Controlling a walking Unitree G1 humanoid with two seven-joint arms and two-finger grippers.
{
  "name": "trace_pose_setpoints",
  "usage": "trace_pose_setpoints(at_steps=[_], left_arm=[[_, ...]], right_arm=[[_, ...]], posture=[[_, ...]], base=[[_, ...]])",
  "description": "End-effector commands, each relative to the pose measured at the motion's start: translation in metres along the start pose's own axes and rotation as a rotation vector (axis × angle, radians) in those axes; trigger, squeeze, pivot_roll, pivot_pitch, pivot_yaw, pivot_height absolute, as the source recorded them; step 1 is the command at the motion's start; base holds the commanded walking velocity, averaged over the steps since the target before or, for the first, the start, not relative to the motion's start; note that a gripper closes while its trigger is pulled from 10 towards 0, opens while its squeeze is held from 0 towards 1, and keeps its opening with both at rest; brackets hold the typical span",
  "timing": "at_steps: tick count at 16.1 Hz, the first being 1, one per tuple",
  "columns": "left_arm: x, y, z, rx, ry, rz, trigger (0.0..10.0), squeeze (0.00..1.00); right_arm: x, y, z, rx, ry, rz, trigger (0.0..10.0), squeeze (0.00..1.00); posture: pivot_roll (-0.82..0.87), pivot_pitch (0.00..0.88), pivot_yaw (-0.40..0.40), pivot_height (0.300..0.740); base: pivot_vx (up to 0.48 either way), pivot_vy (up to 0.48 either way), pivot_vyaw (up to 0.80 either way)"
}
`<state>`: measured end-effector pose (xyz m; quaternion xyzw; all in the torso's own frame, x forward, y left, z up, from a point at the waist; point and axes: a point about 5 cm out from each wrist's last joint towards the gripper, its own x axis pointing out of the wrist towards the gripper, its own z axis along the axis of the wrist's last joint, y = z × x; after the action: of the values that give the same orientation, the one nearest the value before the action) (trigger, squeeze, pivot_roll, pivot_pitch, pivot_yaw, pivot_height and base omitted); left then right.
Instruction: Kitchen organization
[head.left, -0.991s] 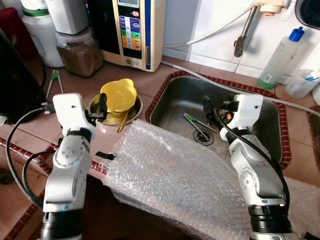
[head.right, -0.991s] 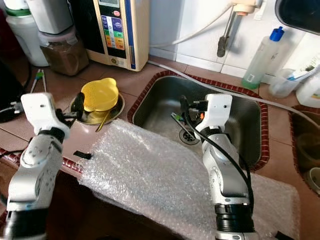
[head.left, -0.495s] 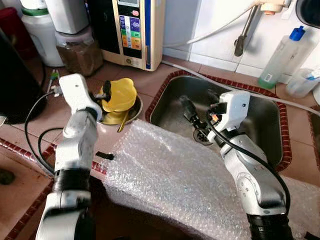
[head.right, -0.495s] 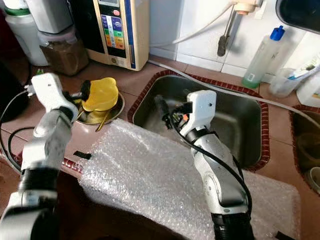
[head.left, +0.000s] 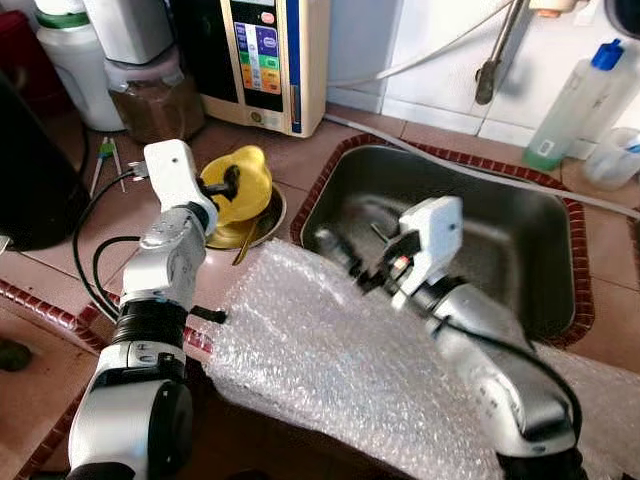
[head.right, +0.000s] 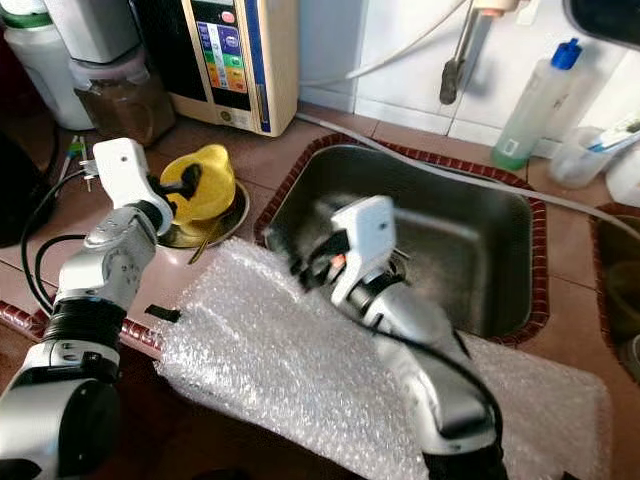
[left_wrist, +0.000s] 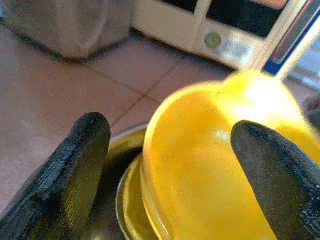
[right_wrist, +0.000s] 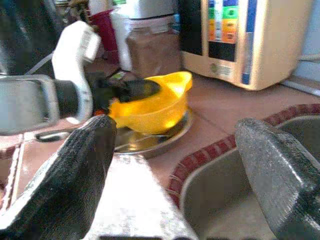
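Yellow bowl (head.left: 240, 185) sits right side up, tilted, on a metal plate (head.left: 268, 212) on the tiled counter just left of the sink (head.left: 480, 230). Its pointed lip faces the back wall, long axis running front to back. Left gripper (left_wrist: 170, 165) has fingers spread either side of the bowl. Right gripper (right_wrist: 185, 165), fingers spread, hovers over the bubble wrap (head.left: 340, 360) at the sink's left rim.

A home kitchen: steel sink (head.left: 480, 235), tiled counter (head.left: 300, 160), tap (head.left: 497, 50).

Silver jointed arms, white wrist housings, black looped cables; left gripper (left_wrist: 165, 170) and right gripper (right_wrist: 172, 165) have matte-black textured fingers.
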<state>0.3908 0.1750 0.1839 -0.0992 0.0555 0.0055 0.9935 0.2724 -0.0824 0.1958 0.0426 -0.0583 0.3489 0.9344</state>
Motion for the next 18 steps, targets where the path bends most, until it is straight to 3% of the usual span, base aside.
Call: trace_pose_setpoints(at_steps=[1, 2, 3, 6, 14, 18], left_arm=[[0.002, 0.001, -0.004, 0.016, 0.035, -0.010, 2.2, 0.00], [0.003, 0.001, -0.005, 0.024, 0.046, -0.011, 0.2, 0.00], [0.004, 0.000, -0.005, 0.030, 0.057, -0.025, 0.0, 0.00], [0.006, 0.002, -0.002, 0.036, 0.058, -0.008, 0.0, 0.00], [0.001, 0.027, 0.007, 0.072, 0.104, 0.058, 0.0, 0.00], [-0.001, 0.029, 0.006, 0.065, 0.128, 0.051, 0.0, 0.00]], right_arm=[[-0.002, 0.005, 0.002, 0.004, -0.003, 0.020, 10.0, 0.00], [-0.002, 0.006, 0.002, 0.005, -0.001, 0.019, 10.0, 0.00], [-0.003, 0.006, 0.001, 0.000, 0.003, 0.015, 10.0, 0.00], [-0.004, 0.006, 0.000, -0.005, 0.013, 0.011, 10.0, 0.00], [-0.003, 0.004, -0.001, -0.007, 0.021, 0.025, 10.0, 0.00], [-0.002, 0.004, -0.001, -0.015, 0.024, 0.036, 10.0, 0.00]], posture=[[-0.04, 0.165, 0.052, 0.740], [-0.04, 0.167, 0.054, 0.740], [-0.04, 0.169, 0.056, 0.740], [-0.04, 0.171, 0.057, 0.740], [-0.02, 0.174, 0.048, 0.740], [-0.02, 0.171, 0.047, 0.740]], base=[[0.000, 0.000, 0.00], [0.000, 0.000, 0.00], [0.000, 0.000, 0.00], [0.000, 0.000, 0.00], [0.000, 0.000, 0.00], [0.000, 0.000, 0.00]])
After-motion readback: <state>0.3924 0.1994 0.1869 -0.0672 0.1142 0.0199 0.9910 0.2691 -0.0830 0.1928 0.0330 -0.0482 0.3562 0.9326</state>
